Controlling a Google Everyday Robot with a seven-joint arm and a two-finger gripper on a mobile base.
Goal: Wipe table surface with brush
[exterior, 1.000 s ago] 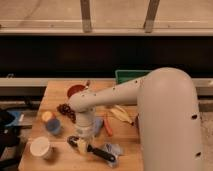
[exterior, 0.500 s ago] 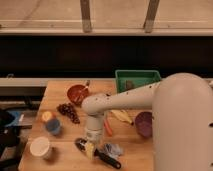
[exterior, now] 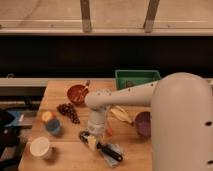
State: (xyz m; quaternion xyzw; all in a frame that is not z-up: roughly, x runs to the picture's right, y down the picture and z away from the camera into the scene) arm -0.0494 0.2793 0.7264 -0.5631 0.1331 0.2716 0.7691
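1. The gripper (exterior: 93,139) pointed down near the table's (exterior: 67,159) front edge, with its fingers shut tight on the brush (exterior: 109,151) just behind the head.
2. The brush head sat on the wood left of the fingers, and the black handle ran right and frontward over a cloth (exterior: 119,149).
3. Bare wood lay left of the fingers as far as a white cup (exterior: 40,147).
4. Grapes (exterior: 67,111) lay behind-left, with a banana (exterior: 120,114) and a purple bowl (exterior: 142,123) close on the right.

End effector (exterior: 93,141) on brush (exterior: 109,151) on table (exterior: 65,156)
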